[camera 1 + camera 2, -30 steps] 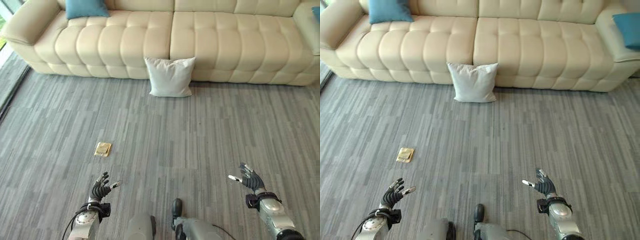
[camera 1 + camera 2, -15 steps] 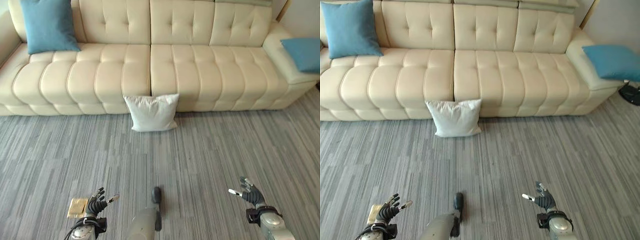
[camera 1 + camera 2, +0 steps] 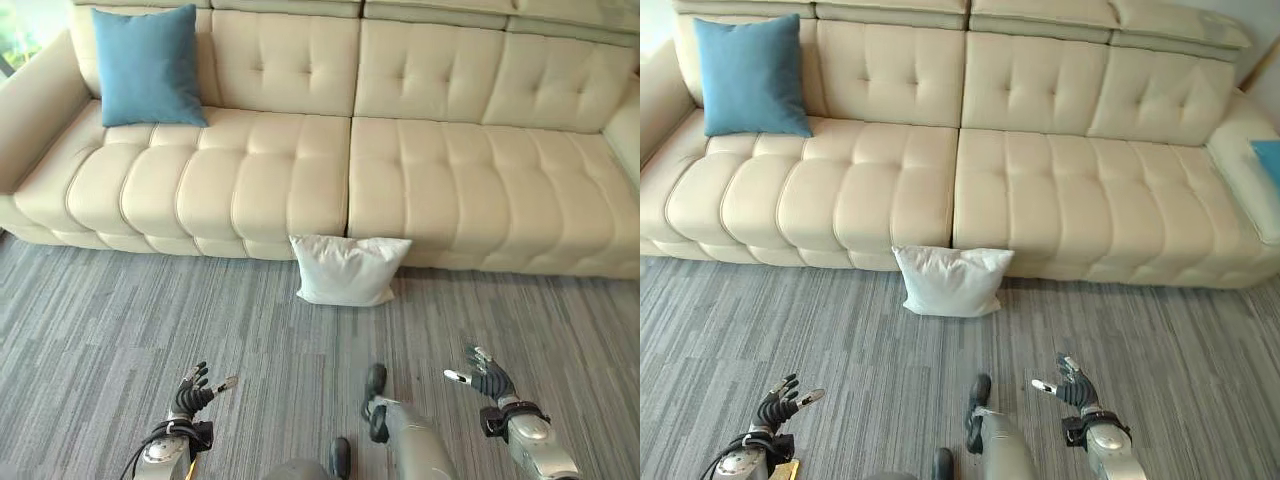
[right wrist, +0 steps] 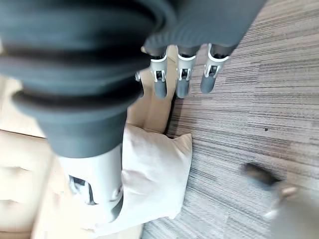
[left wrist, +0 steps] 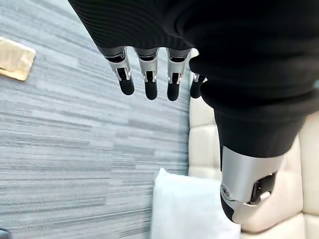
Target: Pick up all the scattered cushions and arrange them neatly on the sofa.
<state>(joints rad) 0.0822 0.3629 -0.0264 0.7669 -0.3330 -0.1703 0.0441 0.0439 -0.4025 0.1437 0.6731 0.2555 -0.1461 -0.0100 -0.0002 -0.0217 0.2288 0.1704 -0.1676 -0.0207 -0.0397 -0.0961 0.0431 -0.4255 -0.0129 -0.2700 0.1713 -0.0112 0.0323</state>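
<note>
A white cushion (image 3: 348, 270) leans against the front of the cream sofa (image 3: 250, 170), standing on the grey carpet near the middle seam. It shows too in the wrist views as a pale cushion (image 5: 189, 206) (image 4: 149, 174). A blue cushion (image 3: 148, 66) stands upright against the sofa's back at the left end. Another blue cushion (image 3: 1270, 160) peeks in at the sofa's right end. My left hand (image 3: 192, 393) hovers high over the carpet, open and holding nothing. My right hand (image 3: 485, 374) is open too, well short of the white cushion.
A small tan flat object (image 5: 15, 59) lies on the carpet by my left hand, also seen as a tan scrap (image 3: 786, 470). Grey striped carpet (image 3: 100, 320) stretches between me and the sofa.
The whole picture has shifted: the camera has turned and come closer to the sofa, so the white cushion sits lower and nearer. Both hands stay open and empty.
</note>
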